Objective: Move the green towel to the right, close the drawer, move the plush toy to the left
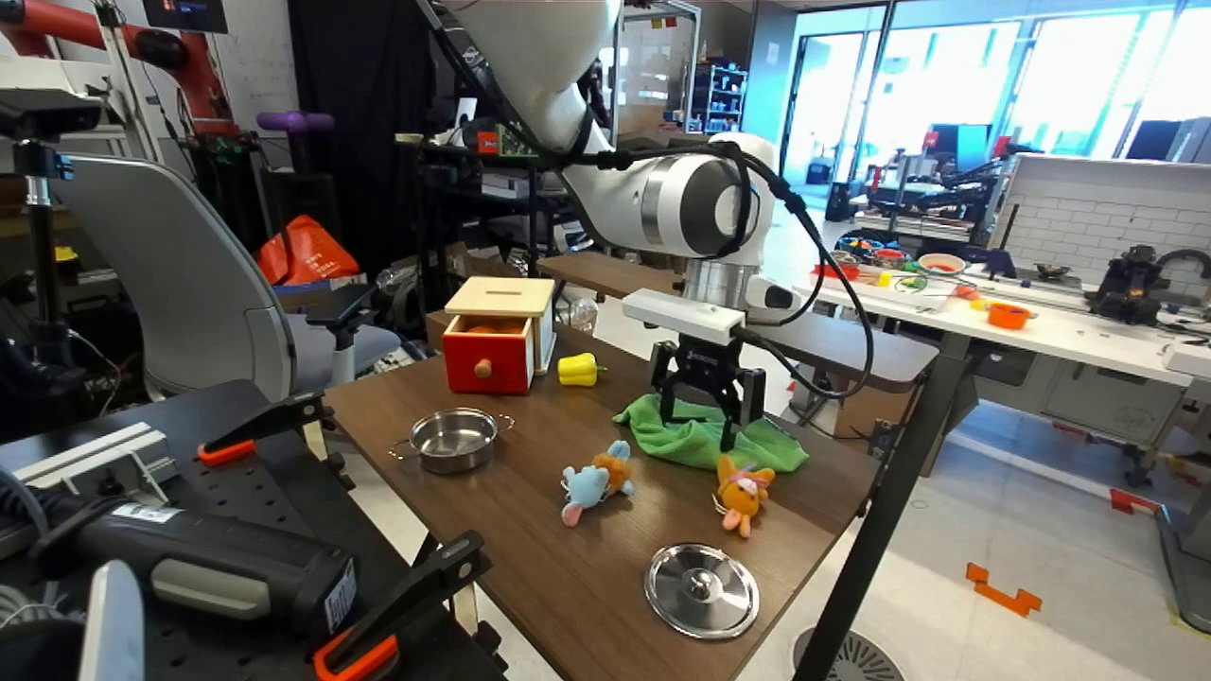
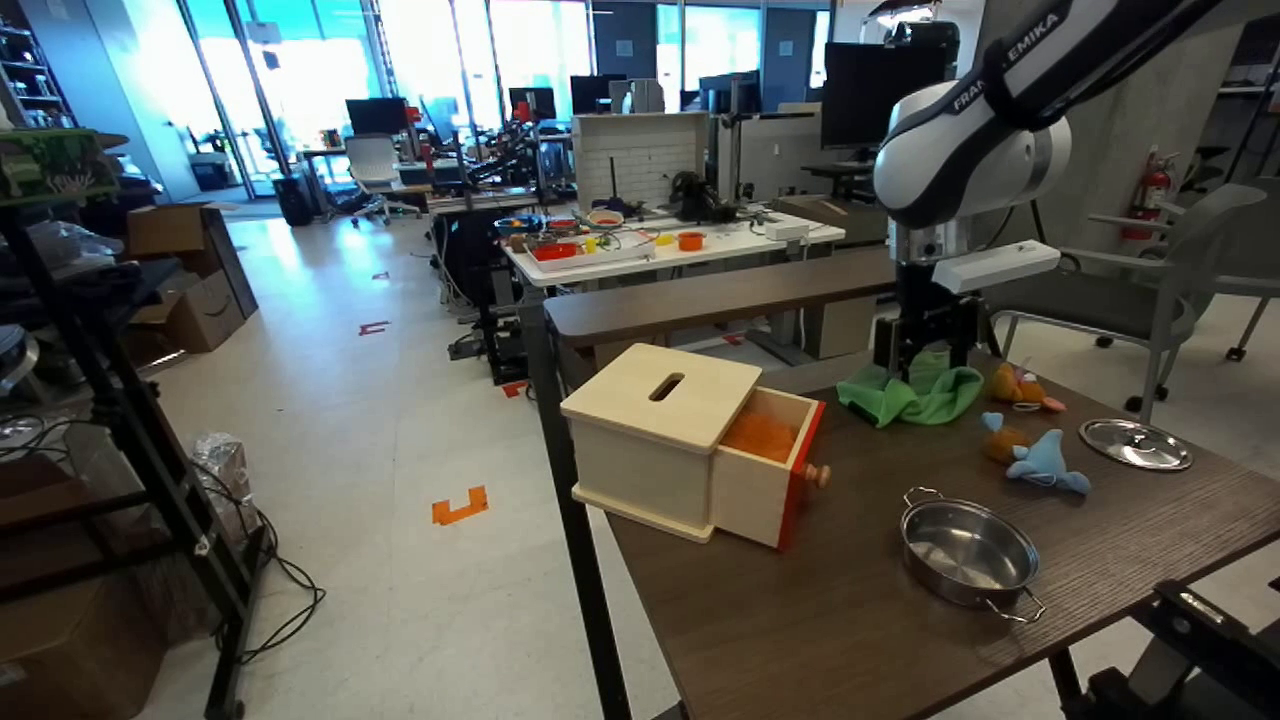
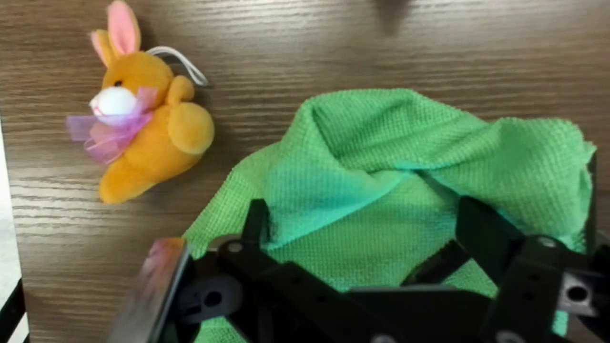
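Note:
The green towel (image 1: pixel 705 435) lies crumpled on the brown table and shows in both exterior views (image 2: pixel 905 395) and in the wrist view (image 3: pixel 343 214). My gripper (image 1: pixel 698 430) is open over it, with its fingertips down at the cloth and set apart, one on each side of a fold (image 3: pixel 364 224). The drawer (image 1: pixel 487 355) with a red front is pulled out of its wooden box (image 2: pixel 650 450), and something orange lies inside. An orange plush rabbit (image 3: pixel 147 124) lies beside the towel (image 1: pixel 743 497). A blue and orange plush (image 1: pixel 591 482) lies nearby and is out of the wrist view.
A steel pot (image 1: pixel 454 440) stands near the table edge in front of the drawer. A steel lid (image 1: pixel 702 591) lies beyond the plush toys. A yellow pepper (image 1: pixel 579 370) sits beside the wooden box. A second brown table (image 2: pixel 720 295) stands behind.

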You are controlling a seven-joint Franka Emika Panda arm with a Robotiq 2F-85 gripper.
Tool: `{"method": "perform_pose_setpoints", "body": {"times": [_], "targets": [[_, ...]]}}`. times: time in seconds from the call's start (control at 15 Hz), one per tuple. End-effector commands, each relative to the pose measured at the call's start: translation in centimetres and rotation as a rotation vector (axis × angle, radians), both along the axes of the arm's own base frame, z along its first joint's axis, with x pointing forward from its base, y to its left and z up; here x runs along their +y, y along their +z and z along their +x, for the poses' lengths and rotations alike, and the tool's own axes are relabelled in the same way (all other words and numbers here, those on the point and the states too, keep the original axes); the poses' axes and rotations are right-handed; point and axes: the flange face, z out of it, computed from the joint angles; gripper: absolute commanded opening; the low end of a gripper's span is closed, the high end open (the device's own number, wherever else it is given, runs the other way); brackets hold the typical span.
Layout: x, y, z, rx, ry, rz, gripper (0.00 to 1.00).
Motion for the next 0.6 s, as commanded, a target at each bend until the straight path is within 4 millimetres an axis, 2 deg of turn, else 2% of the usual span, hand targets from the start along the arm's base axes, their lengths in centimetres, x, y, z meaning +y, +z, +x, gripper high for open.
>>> {"method": "perform_pose_setpoints", "body": {"times": [0.0,0.33,0.47,0.53], "targets": [[2.4,3.4,-2.9,0.055,0.13,0.016,1.0],[6.1,6.1,-6.1,0.06,0.326,-0.001,1.0],[7.8,6.7,-7.9,0.065,0.403,-0.002,1.0],[8.6,6.3,-8.9,0.059,0.456,0.0,1.0]]}}
